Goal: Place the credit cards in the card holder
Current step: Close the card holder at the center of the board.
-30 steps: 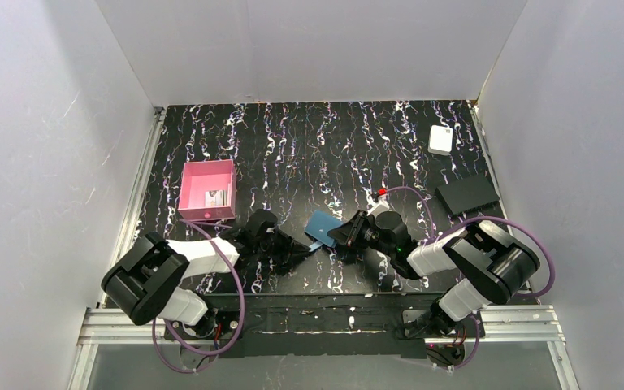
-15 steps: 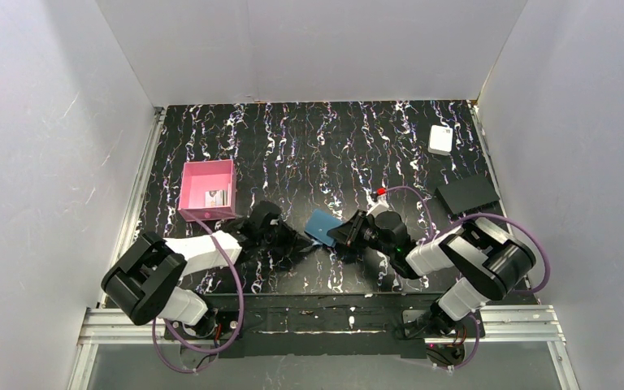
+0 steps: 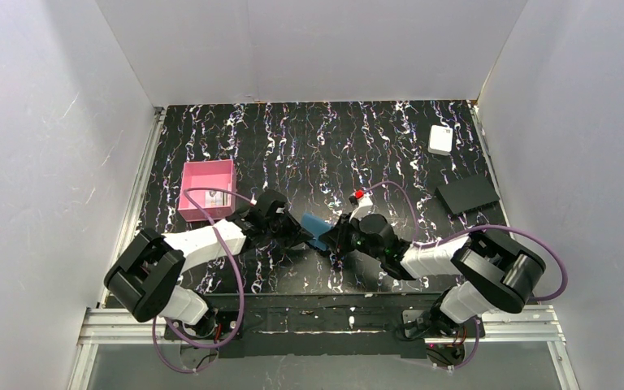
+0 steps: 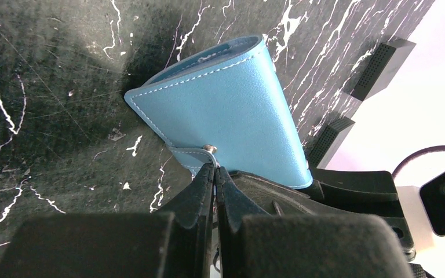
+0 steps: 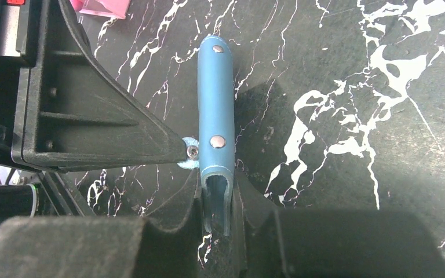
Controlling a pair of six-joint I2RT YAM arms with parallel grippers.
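Black white-veined surface (image 3: 292, 138), white walls. Pink tray (image 3: 205, 214) sits left of centre. Right claw (image 5: 217, 179) is clamped on the right edge of the folded teal card holder (image 3: 315, 225), near centre. Left claw (image 4: 214, 169) is pinched together on its snap tab (image 4: 191, 155). One credit card (image 3: 218, 197) lies in the tray.

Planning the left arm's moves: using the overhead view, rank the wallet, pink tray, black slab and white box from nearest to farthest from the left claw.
1. wallet, pinched by the left claw, mid-table.
2. pink tray, left and farther back.
3. black slab and white box, both far right: too close to call.
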